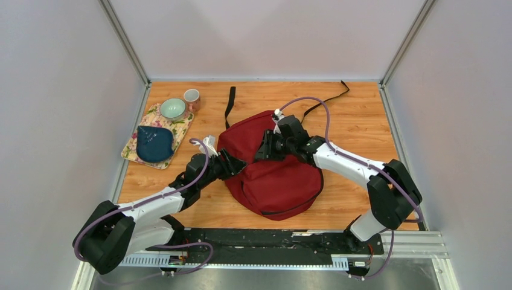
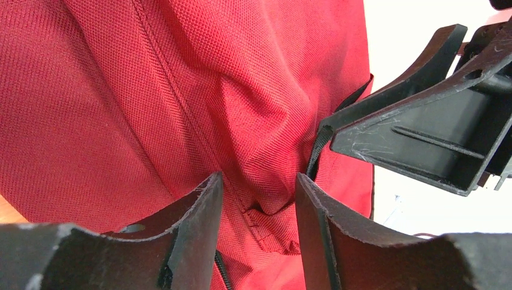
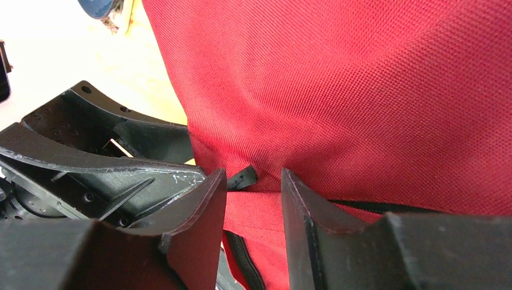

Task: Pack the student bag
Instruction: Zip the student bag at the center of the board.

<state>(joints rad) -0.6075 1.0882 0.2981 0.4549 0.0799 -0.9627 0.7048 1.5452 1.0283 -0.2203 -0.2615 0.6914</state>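
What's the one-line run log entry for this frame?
left end effector: open, straddling a fold of the dark red backpack | right end effector: open, black zipper pull in its gap | blue pouch: outside backpack

The student bag (image 1: 278, 181) is dark red with black straps (image 1: 230, 106), the mat (image 1: 181, 125) floral, the pouch (image 1: 154, 144) dark teal.

Robot test cell, laboratory type. Plain white panels (image 1: 265, 36) in metal framing (image 1: 124, 39) enclose a wooden worktop (image 1: 356, 127). A mounting rail (image 1: 272, 240) runs along its near edge.

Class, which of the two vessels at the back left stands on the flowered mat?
The pale green bowl; the cup stands beside it, off the mat, on the bare table.
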